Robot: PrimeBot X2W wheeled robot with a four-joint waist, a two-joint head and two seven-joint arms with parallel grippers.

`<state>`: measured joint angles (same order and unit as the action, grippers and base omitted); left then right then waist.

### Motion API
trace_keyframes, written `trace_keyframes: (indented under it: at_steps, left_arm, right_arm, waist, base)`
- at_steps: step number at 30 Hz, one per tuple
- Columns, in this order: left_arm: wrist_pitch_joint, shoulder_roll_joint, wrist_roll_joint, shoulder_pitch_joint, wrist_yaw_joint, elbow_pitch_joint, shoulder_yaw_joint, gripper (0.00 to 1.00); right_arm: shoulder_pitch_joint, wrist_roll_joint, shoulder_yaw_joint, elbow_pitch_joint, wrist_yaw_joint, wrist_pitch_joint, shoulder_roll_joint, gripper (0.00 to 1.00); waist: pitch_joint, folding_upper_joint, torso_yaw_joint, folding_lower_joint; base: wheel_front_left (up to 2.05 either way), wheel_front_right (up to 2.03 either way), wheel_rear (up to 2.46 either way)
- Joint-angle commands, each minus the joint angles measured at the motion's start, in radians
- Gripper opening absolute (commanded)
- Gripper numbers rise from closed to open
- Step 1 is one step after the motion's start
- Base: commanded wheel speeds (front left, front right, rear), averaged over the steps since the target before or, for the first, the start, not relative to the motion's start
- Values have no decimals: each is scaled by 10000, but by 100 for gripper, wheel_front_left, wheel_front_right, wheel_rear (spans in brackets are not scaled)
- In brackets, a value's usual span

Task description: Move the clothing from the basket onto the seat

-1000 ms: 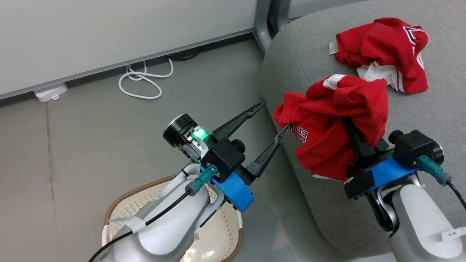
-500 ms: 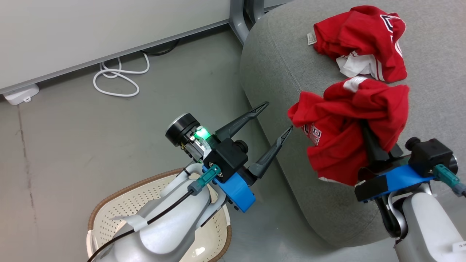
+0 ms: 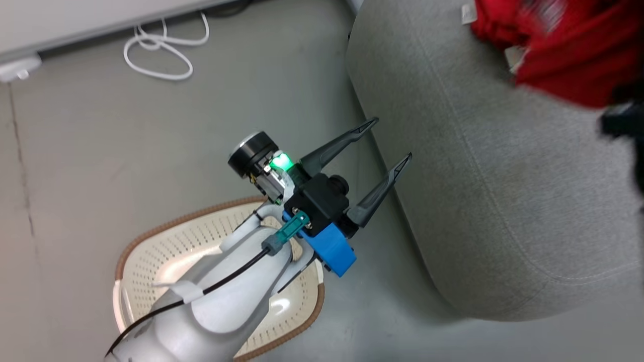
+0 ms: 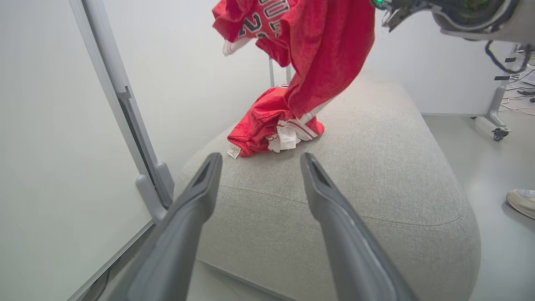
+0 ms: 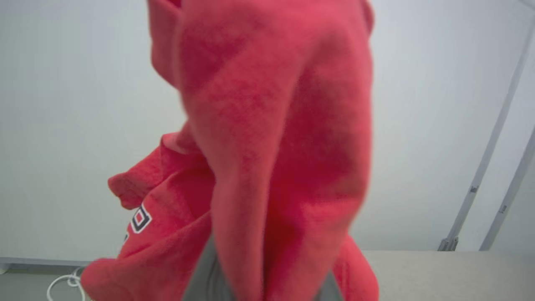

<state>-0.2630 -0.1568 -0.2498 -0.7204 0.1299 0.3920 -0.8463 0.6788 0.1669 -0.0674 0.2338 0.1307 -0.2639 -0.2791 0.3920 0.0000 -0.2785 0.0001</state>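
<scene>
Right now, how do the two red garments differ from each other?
The hanging garment dangles lengthwise in the air above the sofa cushion; the lying garment sits crumpled in a heap on it. The hanging garment shows printed lettering near its top; the lying garment shows white lining and a small tag. Both are bright red.

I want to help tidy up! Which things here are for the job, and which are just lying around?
For the job: basket, seat, hanging red garment, second red garment lying on the seat.
Just lying about: coiled white cable, small white box, a person's shoe.
</scene>
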Motion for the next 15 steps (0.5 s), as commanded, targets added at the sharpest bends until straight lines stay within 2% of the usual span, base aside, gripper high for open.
trace_keyframes:
  at_steps: [1,8,15]
  left_arm:
    - [-28,-84,58,-283,1,-34,-4,100]
    - [-26,-73,136,-956,1,-80,-249,100]
    - [-28,-23,211,-1479,1,-149,-493,100]
  right_arm:
    - [647,21,-334,-56,1,-7,-255,0]
    - [2622,185,-1729,948,1,-9,-1518,0]
    - [3482,80,-2313,3352,1,91,-2210,0]
  waist:
    - [753,0,233,-1]
    - [2165,0,734,-1]
    - [3126,0,1175,-1]
  base:
    - [0,0,0]
    - [0,0,0]
    - [0,0,0]
